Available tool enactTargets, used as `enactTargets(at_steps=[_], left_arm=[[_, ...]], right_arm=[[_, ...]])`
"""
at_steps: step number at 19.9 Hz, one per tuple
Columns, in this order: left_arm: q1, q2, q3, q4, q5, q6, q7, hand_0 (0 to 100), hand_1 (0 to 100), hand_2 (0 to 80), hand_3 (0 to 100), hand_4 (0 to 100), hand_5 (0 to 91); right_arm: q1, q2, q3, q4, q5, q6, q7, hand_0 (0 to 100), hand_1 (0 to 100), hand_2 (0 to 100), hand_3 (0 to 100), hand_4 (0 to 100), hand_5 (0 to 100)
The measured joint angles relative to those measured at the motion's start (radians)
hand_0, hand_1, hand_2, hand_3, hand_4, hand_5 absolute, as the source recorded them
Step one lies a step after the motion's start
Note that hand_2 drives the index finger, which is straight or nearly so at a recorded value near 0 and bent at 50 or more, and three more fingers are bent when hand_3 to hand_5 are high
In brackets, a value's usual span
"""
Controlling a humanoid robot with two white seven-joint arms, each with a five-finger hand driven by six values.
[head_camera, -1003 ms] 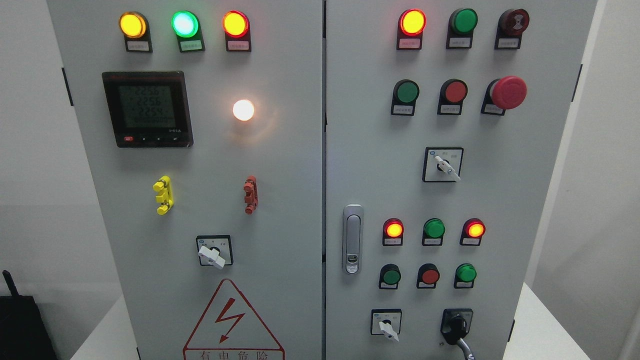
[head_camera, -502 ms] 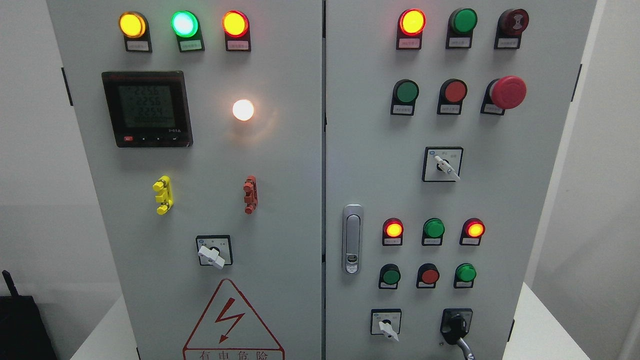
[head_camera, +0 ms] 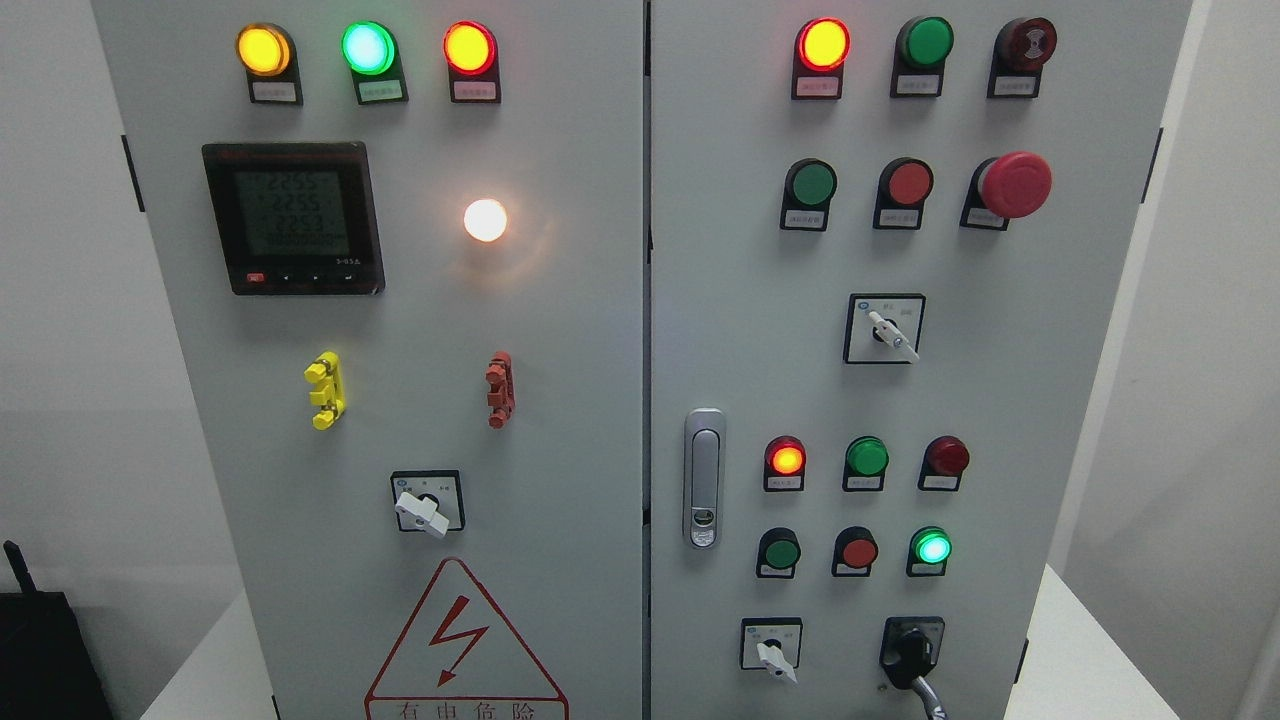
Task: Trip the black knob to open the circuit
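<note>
Grey control cabinet (head_camera: 560, 300) with two doors fills the head view, standing on a white desk (head_camera: 1090, 650). No robot arm or hand is in view, so the state of the fingers cannot be told.

Left door: a digital meter (head_camera: 293, 217) shows three rows of figures, its bottom readout reading differently from half a second ago. Above it glow yellow, green and red pilot lamps, and a white lamp (head_camera: 485, 220) burns beside the meter.

Right door: a red mushroom stop button (head_camera: 1015, 185) stands out at upper right, with a silver door latch (head_camera: 704, 478) near the seam. The black knob (head_camera: 912, 652), the task's target, sits at the lower right corner of this door, its handle pointing down and to the right, untouched.

Changes since the earlier frame lie in the small lamps above that knob. The rightmost red indicator (head_camera: 946, 456) was lit and is now dark, while the green button (head_camera: 932, 547) below it, dull before, now glows. The left red indicator (head_camera: 786, 458) remains lit.
</note>
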Motion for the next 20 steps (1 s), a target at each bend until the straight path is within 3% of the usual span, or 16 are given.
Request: enactTargets(at_steps=[20], left_arm=[[0.000, 0.000, 0.000, 0.000, 0.000, 0.000, 0.000, 12, 39, 0.0, 0, 0, 0.0]], right_arm=[[0.002, 0.000, -0.025, -0.001, -0.002, 0.000, 0.005, 74, 65, 0, 85, 78, 78]])
